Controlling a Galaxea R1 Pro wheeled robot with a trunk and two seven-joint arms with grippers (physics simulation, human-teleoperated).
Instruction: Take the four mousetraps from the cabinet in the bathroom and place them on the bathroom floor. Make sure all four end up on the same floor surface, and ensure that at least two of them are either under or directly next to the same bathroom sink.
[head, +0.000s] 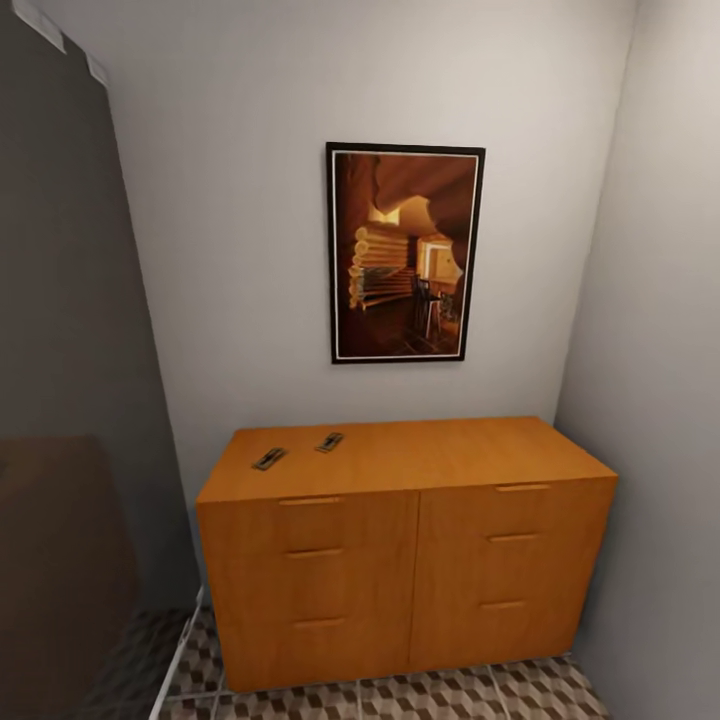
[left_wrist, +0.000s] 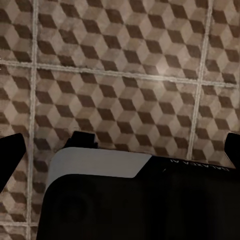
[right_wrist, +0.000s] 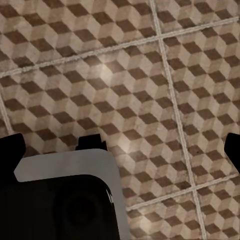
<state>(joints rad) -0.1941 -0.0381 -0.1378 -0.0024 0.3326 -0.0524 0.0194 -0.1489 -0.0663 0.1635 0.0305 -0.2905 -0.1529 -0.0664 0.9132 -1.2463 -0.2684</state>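
Progress: two mousetraps (head: 269, 459) (head: 329, 441) lie on the far-left top of the cabinet (head: 400, 560), near each other but apart; by my reading, those two are yet to be carried down.
Remaining: the other two traps cannot be accounted for.
Head view: cabinet against the far wall, framed picture (head: 405, 252) above it.
Wrist views: bathroom floor (left_wrist: 120, 75) tiles close below each arm.
Jaws: left gripper (left_wrist: 120, 145) and right gripper (right_wrist: 120, 145) spread wide, holding nothing.

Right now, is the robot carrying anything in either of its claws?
Nothing. Both wrist cameras show spread fingertips over bare bathroom floor; two mousetraps lie on the cabinet.
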